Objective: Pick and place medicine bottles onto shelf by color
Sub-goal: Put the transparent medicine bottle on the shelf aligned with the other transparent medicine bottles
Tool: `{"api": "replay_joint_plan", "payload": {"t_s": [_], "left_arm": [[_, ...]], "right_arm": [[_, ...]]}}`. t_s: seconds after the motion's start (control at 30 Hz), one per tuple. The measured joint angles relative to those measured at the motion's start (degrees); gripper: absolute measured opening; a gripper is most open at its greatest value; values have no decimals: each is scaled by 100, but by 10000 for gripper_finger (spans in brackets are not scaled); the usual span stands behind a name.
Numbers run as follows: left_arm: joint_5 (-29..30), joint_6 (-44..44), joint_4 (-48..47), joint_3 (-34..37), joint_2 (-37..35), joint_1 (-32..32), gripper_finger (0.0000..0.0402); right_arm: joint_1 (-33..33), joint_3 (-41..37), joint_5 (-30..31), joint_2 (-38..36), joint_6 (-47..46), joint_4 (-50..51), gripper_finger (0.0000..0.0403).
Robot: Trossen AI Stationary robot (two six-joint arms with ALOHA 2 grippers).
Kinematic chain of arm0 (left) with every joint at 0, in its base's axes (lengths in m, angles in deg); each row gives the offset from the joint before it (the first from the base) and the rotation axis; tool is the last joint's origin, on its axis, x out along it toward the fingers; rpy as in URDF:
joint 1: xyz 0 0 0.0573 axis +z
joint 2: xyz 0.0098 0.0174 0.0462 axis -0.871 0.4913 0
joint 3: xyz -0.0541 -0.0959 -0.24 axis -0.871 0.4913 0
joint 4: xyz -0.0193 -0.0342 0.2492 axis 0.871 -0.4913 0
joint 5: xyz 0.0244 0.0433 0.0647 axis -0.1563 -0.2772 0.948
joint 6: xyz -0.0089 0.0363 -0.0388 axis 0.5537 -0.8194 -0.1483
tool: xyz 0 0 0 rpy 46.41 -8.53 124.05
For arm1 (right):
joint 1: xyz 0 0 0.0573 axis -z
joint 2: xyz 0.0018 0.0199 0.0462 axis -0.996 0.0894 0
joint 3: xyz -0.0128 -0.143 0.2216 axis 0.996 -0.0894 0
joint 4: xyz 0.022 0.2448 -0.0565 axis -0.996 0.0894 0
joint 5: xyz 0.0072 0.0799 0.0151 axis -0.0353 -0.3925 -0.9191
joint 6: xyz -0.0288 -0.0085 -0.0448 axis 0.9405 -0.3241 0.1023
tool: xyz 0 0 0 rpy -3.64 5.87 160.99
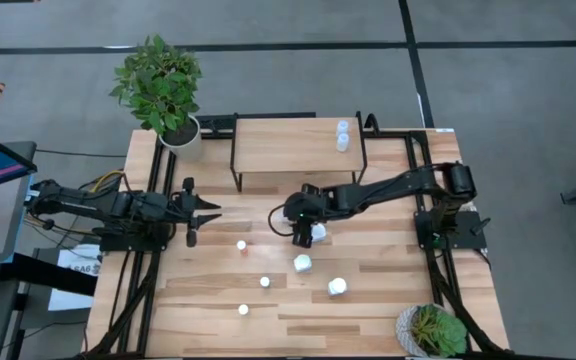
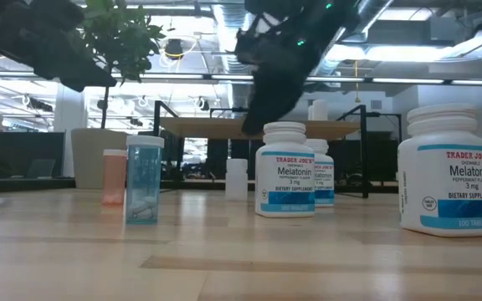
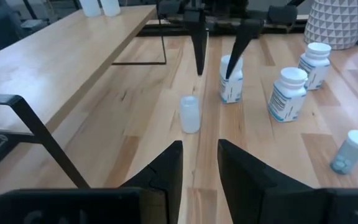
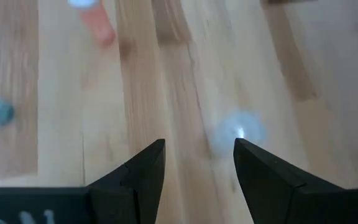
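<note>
Now, in the high view, your right claw (image 1: 301, 228) hangs over the bench (image 1: 398, 310) with a white bottle (image 1: 318, 233) just beside it, on the side away from the left arm. The shelf (image 1: 288, 145) lies beyond the claw and already carries two pale bottles (image 1: 342, 143) at its far end. The left claw (image 1: 208, 210) waits well apart, opposite the right one.

At bench height, that white bottle is a capped, opaque Melatonin bottle (image 2: 284, 170) standing under the dark right claw, so you cannot see its contents. The blue translucent bottle (image 2: 145, 178), off to one side, shows white tablets in its lower part.

Past the left wrist, the left claw's fingers (image 3: 169, 168) are barely parted and hold nothing. Ahead, the right claw is spread, with one finger at the bottle's cap and the other standing clear.

Past the right wrist, the spread claw (image 4: 197, 155) looks down on a blurred pale cap (image 4: 238, 130) close to one finger. I'd judge you should shift sideways until the cap sits midway, then lower straight and close on the body below the cap, keeping the bottle upright.
</note>
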Motion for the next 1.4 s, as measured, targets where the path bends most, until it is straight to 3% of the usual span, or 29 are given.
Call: {"api": "replay_joint_plan", "payload": {"t_s": [0.23,0.87,1.23,1.4], "left_arm": [[-68,128,-62,0,-8,-2,89],[-63,249,-90,0,-4,-2,89],[-61,251,-90,0,-4,-2,89],[-60,251,-90,0,-4,-2,89]], "right_arm": [[28,-16,664,89,-31,-53,212],[74,-1,555,196,194,-426,214],[150,1,540,196,455,-328,275],[197,1,540,196,133,-327,291]]}}
